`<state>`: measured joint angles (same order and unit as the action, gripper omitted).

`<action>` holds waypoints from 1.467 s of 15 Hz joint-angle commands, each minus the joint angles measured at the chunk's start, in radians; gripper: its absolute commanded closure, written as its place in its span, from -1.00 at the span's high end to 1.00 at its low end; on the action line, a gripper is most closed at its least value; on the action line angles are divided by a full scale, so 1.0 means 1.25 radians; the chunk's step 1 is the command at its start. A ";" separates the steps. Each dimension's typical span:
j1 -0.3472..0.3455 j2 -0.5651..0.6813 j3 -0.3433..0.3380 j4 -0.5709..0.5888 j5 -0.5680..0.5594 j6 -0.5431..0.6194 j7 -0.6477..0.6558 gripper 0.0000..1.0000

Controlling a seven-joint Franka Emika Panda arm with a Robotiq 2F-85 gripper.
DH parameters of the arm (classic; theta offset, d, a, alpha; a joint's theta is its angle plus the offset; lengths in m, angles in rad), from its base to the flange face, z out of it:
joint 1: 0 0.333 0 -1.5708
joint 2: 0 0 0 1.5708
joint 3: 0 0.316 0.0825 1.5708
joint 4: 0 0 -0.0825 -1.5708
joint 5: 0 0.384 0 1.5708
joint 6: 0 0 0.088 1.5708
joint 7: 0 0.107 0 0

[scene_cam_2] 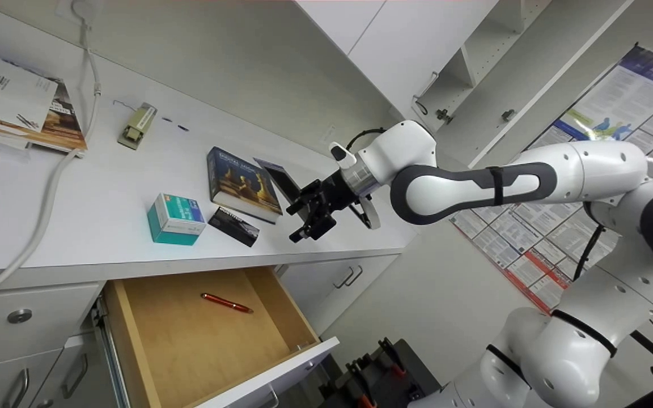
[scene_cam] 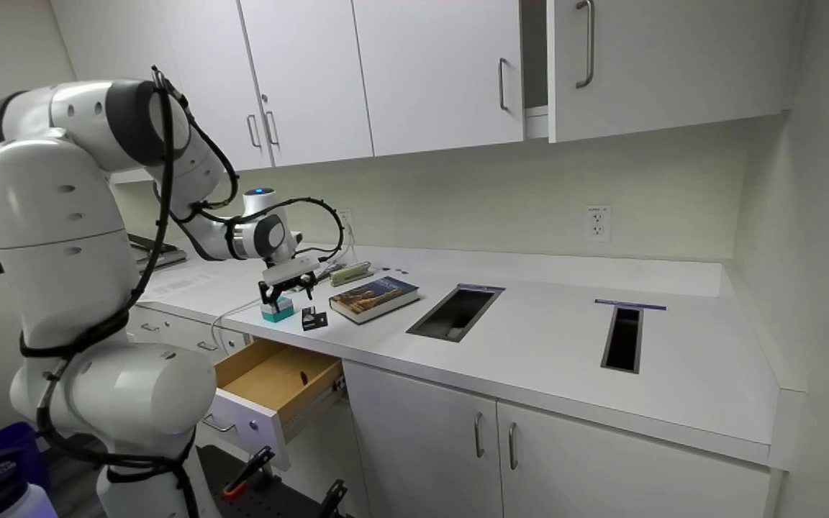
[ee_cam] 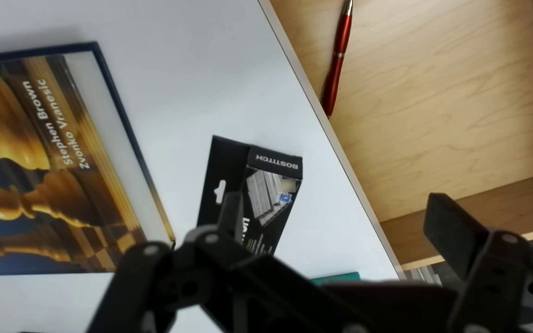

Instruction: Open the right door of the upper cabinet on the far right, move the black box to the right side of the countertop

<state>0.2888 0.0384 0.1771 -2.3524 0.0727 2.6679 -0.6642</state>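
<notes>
In the wrist view the black box (ee_cam: 266, 199) lay lengthwise from upper right to lower left, its tab (ee_cam: 226, 166) toward the book (ee_cam: 63, 171). The gripper (ee_cam: 341, 217) was empty, jaws wide apart.

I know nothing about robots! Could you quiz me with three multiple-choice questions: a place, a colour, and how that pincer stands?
1. Where does the pen lie?
A. On the book
B. In the pulled-out drawer
C. On the floor

2. What colour is the BOSTITCH box?
A. Black
B. Green
C. Yellow

3. How does the pincer stand?
A. Shut, empty
B. Shut on the box
C. Open

1: B, an exterior view shows it inside.
2: A, the wrist view shows its black panels.
3: C, its fingers are wide apart in the wrist view.
</notes>
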 commanded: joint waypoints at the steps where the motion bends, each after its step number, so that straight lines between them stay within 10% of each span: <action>1: -0.022 0.003 0.022 0.003 -0.004 0.000 0.004 1.00; 22: -0.015 0.320 0.023 0.305 -0.179 -0.020 0.284 1.00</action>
<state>0.2659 0.3965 0.1997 -2.0319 -0.1162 2.6957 -0.3527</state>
